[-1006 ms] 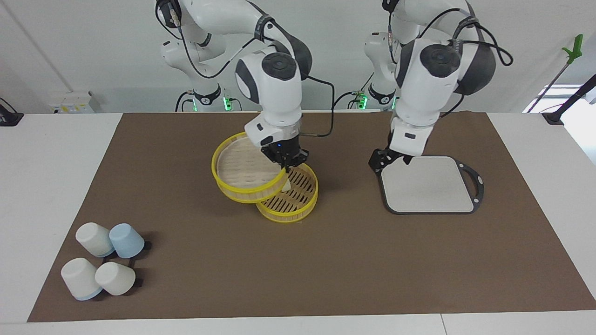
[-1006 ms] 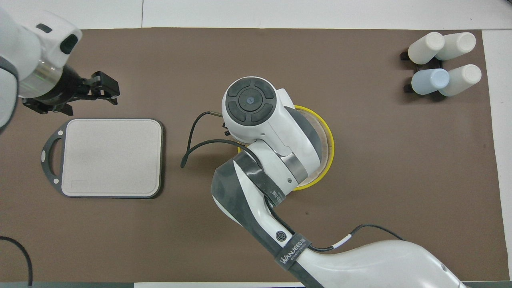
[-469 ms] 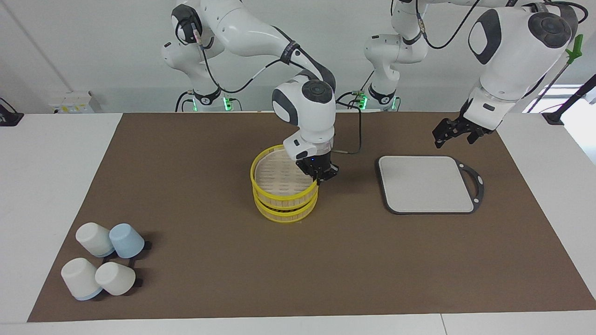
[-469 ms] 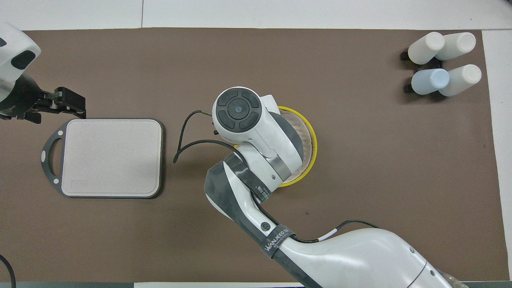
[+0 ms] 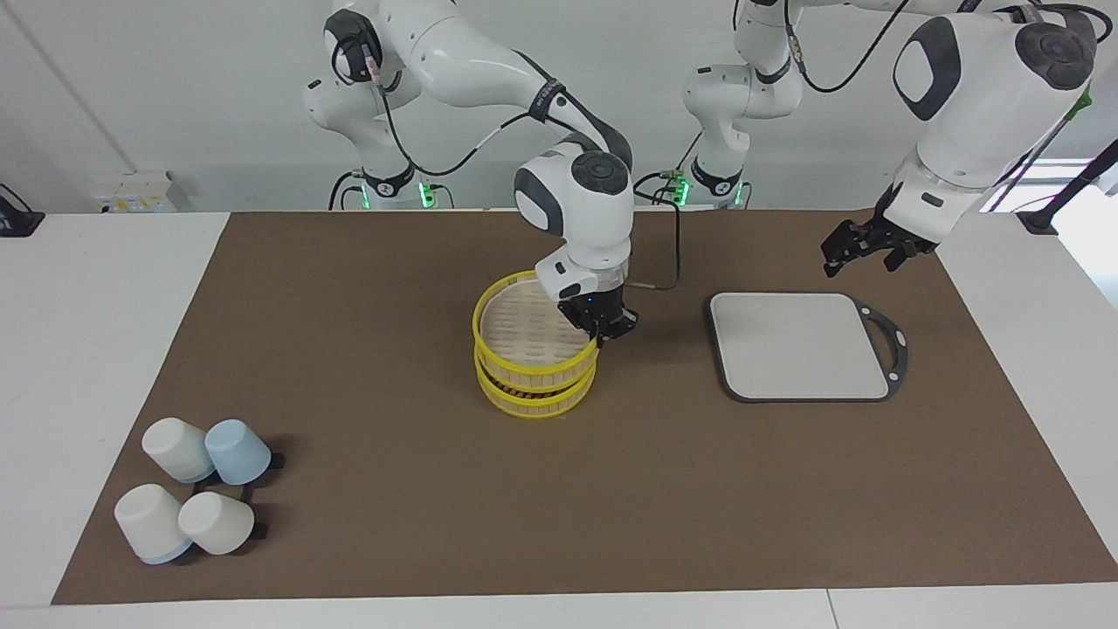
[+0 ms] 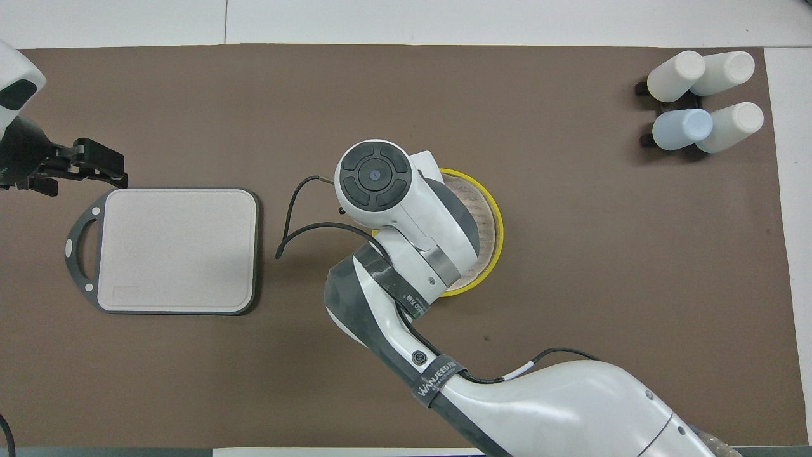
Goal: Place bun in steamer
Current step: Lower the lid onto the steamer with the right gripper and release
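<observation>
The steamer's base (image 5: pixel 537 404) stands mid-table on the brown mat. Its slatted, yellow-rimmed lid (image 5: pixel 524 328) lies over the base, slightly tilted, with a thin gap showing below it. My right gripper (image 5: pixel 603 330) is shut on the lid's rim at the side toward the left arm's end. In the overhead view the right arm covers most of the lid (image 6: pixel 485 209) and hides the gripper. The bun is hidden, out of sight under the lid. My left gripper (image 5: pixel 860 252) is open and empty, up in the air over the grey board.
The grey rectangular board (image 5: pixel 799 345) with a dark handle lies bare toward the left arm's end (image 6: pixel 174 251). Several upturned white and blue cups (image 5: pixel 196 494) stand at the right arm's end, farther from the robots (image 6: pixel 698 95).
My right gripper has carried the lid from beside the base to over it, covering the bun. My left gripper has moved toward the left arm's end.
</observation>
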Robot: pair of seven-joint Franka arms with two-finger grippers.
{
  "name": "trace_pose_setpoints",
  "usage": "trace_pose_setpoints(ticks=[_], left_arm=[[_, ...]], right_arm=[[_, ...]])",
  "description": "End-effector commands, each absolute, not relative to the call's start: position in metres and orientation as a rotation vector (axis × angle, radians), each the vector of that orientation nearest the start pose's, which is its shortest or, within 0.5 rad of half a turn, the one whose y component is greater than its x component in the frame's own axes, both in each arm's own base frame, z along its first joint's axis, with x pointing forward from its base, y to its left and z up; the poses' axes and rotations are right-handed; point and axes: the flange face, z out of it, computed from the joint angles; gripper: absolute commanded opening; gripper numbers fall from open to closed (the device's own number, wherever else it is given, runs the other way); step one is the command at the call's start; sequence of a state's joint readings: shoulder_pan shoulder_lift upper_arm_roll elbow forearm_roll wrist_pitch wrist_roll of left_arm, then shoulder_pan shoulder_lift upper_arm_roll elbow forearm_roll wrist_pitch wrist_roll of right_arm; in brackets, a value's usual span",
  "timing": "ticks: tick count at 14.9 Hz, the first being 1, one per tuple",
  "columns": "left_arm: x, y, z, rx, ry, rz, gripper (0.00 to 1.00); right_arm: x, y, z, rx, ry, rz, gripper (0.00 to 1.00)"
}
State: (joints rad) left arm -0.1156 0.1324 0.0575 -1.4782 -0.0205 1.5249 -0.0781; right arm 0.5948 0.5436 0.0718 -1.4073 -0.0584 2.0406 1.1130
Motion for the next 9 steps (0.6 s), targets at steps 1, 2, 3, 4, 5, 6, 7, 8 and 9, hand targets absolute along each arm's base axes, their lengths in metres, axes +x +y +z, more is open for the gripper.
trace_pose_setpoints(ticks=[1, 2, 3, 4, 5, 6, 7, 8, 9], left_arm=[[0.5784, -0.0389, 0.5898, -3.162, -0.005, 0.145, 1.0], [0.5778, -0.0388, 0.5886, -3.161, -0.005, 0.15, 1.0], [0.5775, -0.0406, 0.5884, -3.161, -0.002, 0.153, 1.0], [0.5771, -0.0432, 0.5883, -3.16, 0.005, 0.155, 1.0], [0.5768, -0.045, 0.5882, -3.16, 0.007, 0.158, 1.0], [0.5766, -0.045, 0.5874, -3.16, 0.007, 0.163, 1.0], [0.5766, -0.045, 0.5874, -3.16, 0.007, 0.163, 1.0], [0.576, -0.0458, 0.5881, -3.16, 0.01, 0.163, 1.0], [0.5759, -0.0458, 0.5881, -3.16, 0.01, 0.163, 1.0]], right_arm=[[0.5877, 0.4223, 0.3963, -3.007, 0.706, -0.136, 0.0], [0.5879, 0.422, 0.3963, -3.013, 0.698, -0.144, 0.0], [0.5887, 0.4212, 0.3965, -3.012, 0.7, -0.146, 0.0], [0.591, 0.4189, 0.3958, -3.008, 0.704, -0.147, 0.0], [0.5911, 0.4192, 0.3961, -3.003, 0.705, -0.146, 0.0], [0.5914, 0.4195, 0.3953, -2.998, 0.707, -0.142, 0.0], [0.5918, 0.4199, 0.3947, -2.995, 0.707, -0.143, 0.0], [0.592, 0.4201, 0.3943, -2.994, 0.708, -0.141, 0.0], [0.5917, 0.4212, 0.3935, -2.993, 0.705, -0.142, 0.0]])
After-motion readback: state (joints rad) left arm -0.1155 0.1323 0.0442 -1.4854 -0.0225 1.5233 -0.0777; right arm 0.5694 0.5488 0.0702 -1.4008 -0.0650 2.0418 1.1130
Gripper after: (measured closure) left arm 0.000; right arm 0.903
